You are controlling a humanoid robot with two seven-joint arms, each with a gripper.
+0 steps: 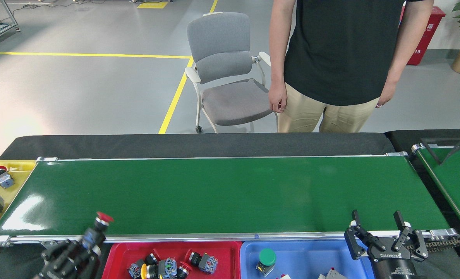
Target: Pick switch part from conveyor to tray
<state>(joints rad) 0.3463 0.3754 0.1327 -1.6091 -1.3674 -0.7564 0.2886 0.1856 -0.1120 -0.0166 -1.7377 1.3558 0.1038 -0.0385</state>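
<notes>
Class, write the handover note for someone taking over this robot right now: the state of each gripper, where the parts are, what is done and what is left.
Left gripper: shut on a red-capped switch part, at the conveyor's near rail beside the red tray.
Right gripper: open, empty, over the near edge of the conveyor's right end.
Done: part is off the belt, which shows no others.
Left: release it into a tray; the red one is nearest and already holds similar switches.
</notes>
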